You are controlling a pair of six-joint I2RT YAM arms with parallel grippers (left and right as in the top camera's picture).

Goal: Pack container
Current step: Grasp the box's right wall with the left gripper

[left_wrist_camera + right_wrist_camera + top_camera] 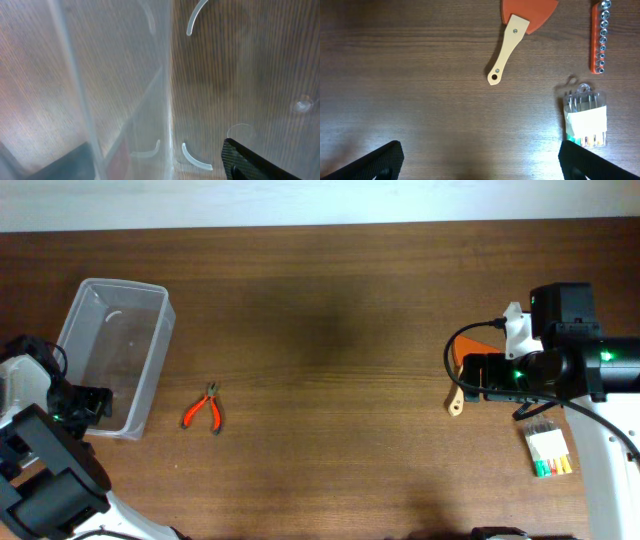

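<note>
**Desk:** Item one, the task's own thing?

**Operator:** The container (115,355), a clear tub at the far left of the table (320,300). I see nothing in it. I judge packing not yet begun.

**Desk:** Loose stock?

**Operator:** Pliers (205,410), red handles, just right of the tub. The rest is on the right side, well apart from it: a scraper (512,45) with a wooden handle and orange blade, a socket rail (599,37), and a pack of small drivers (585,117).

**Desk:** Tools, state?

**Operator:** Right gripper (479,152): jaws wide apart, nothing between them, hovering near the scraper's handle end. Left gripper (88,402): at the tub's near corner. My wrist view looks through the plastic, with one finger plain and the other a dark blur behind a wall. I read the jaws as apart, standing either side of that wall.

**Desk:** Hazards?

**Operator:** First, the tub looks light, so any sideways move of my left arm while it straddles the wall could drag or tip it. Second, the scraper lies flat and thin, and a shallow pinch may slip off the handle. Third, the socket rail and driver pack sit near it, so a wide descent could nudge them. Fourth, it is a long carry across the table, and a poor hold could drop the piece short of the rim.
</note>
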